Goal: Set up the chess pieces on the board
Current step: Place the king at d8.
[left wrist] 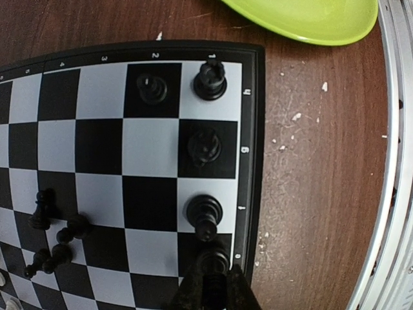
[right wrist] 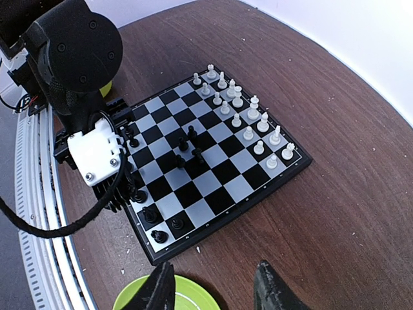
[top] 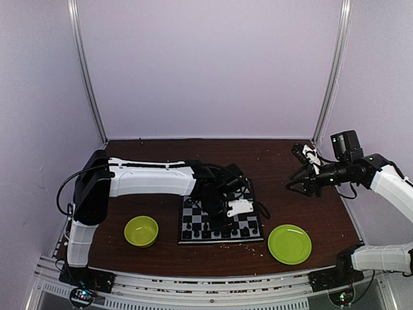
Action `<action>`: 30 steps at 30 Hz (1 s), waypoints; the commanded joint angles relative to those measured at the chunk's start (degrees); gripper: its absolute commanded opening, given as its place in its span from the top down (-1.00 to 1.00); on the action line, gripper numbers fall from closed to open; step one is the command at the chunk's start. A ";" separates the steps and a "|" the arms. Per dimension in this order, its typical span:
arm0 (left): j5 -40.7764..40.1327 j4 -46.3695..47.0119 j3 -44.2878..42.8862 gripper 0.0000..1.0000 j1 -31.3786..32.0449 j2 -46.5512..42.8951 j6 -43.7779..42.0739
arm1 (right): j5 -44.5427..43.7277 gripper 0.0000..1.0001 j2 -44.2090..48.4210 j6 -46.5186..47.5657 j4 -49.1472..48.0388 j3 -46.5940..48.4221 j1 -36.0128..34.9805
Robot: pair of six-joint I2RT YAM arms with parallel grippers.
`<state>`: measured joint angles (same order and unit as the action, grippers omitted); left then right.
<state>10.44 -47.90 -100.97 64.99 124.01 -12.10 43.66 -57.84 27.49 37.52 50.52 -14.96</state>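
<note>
The board lies in the middle of the table; it also shows in the left wrist view and the right wrist view. White chess pieces stand in two rows on its far side. Black pieces stand along the edge near the arms, and four more lie loose mid-board. My left gripper is low over that edge, shut on a black piece standing on an edge square. My right gripper is open and empty, in the air to the right of the board.
A lime-green bowl sits left of the board. A lime-green plate sits right of it, near the front edge. Small crumbs dot the brown table. White walls enclose the back and sides.
</note>
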 commanded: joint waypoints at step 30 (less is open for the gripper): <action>-3.08 4.56 -1.74 0.32 -6.32 -8.54 8.43 | 0.30 0.18 -1.72 0.90 0.76 0.82 0.38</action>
<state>9.21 -45.93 -102.00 61.78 114.28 -8.25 43.70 -59.46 28.14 37.91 50.52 -14.96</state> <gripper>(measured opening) 0.368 0.409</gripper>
